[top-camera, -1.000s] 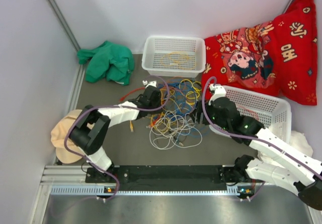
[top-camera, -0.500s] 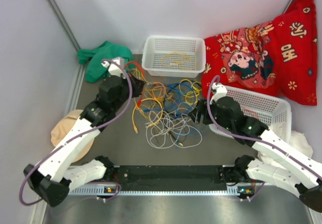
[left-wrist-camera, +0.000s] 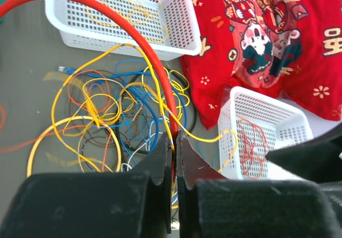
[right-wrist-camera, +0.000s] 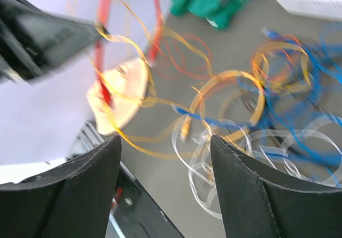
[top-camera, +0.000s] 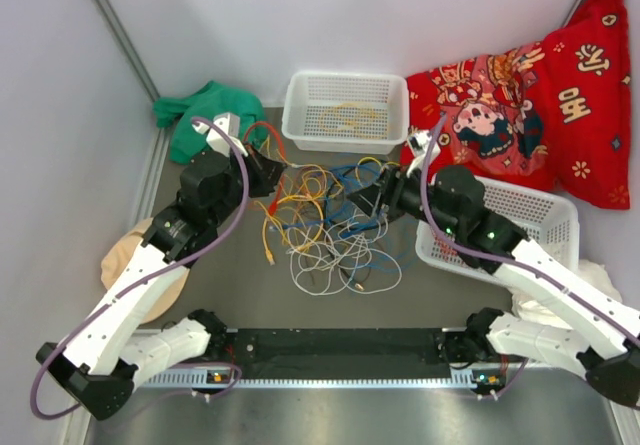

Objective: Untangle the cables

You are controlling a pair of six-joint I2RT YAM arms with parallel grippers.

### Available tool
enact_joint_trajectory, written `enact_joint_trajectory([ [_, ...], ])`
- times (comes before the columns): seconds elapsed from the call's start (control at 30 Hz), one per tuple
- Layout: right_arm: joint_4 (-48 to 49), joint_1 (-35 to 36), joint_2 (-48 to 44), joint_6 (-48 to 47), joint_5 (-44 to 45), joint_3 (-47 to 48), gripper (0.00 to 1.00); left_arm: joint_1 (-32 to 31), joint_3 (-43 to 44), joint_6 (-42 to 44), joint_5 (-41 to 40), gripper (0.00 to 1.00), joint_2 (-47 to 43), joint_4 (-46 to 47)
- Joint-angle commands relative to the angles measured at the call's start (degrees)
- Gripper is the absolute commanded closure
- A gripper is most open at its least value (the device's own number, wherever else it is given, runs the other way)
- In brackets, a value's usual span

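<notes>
Left pincer (top-camera: 270, 168): clamped shut on a thin red cable (left-wrist-camera: 140, 32), held up at the far left beside the crumpled green cloth (top-camera: 205, 122).
Right pincer (right-wrist-camera: 164, 147): fingers spread wide with nothing between them, over the right side of the heap.
Cables: a tangle of thin yellow, blue, orange and white wires (top-camera: 335, 227), mid-counter on the grey counter (top-camera: 230, 280), just near of the white perforated plastic basket (top-camera: 345, 143).
Change, left: within a second the pincer has left the heap and drawn the red cable up in an arch. A yellow strand (left-wrist-camera: 155, 83) rises with it.
Change, right: the pincer was beside the right-hand basket half a second ago and has now swung left above the heap.
Meaning: the red cable looks partly freed but still snagged. The right pincer seems placed to take the snag.
</notes>
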Motion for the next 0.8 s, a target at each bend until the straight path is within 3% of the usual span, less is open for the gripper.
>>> enact_joint_trajectory([
  [0.0, 9.65, 0.62, 5.99, 1.18, -5.82, 6.53, 0.35, 0.19, 0.88, -0.7, 2.07, 1.0, -1.04, 2.27],
  [0.13, 14.85, 1.5, 11.53, 3.12, -9.08, 6.97, 0.41, 0.1, 0.44, -0.61, 2.33, 1.0, -1.39, 2.1],
  [0.33, 13.54, 3.52, 18.04, 1.28, -8.99, 11.36, 0.46, 0.1, -0.18, -1.14, 3.3, 1.0, -1.57, 2.1],
  [0.4, 14.14, 3.87, 19.45, 1.1, -8.82, 12.33, 0.53, 0.1, -0.35, -1.14, 3.21, 1.0, -1.74, 2.09],
  [0.53, 12.84, 3.87, 19.2, -0.56, -5.66, 15.04, 1.0, 0.19, -0.79, -1.05, 2.69, 1.0, -2.09, 1.4],
  [0.67, 5.48, 3.87, 16.74, -5.31, 0.13, 19.97, 1.0, 0.19, -1.23, -0.53, 0.75, 1.0, -2.97, -0.54],
  [0.7, 3.97, 3.87, 15.69, -6.28, 2.76, 21.2, 1.0, 0.19, -1.32, -0.35, -0.9, 0.95, -3.06, -1.06],
  [0.73, 2.12, 3.87, 15.5, -8.03, 3.22, 24.43, 1.0, 0.1, -1.23, -0.44, -2.14, 0.47, -3.15, -1.76],
  [0.77, 0.19, 3.87, 15.41, -9.09, 5.4, 26.38, 1.0, 0.1, -0.97, -0.79, -3.8, 0.24, -3.24, -3.69],
])
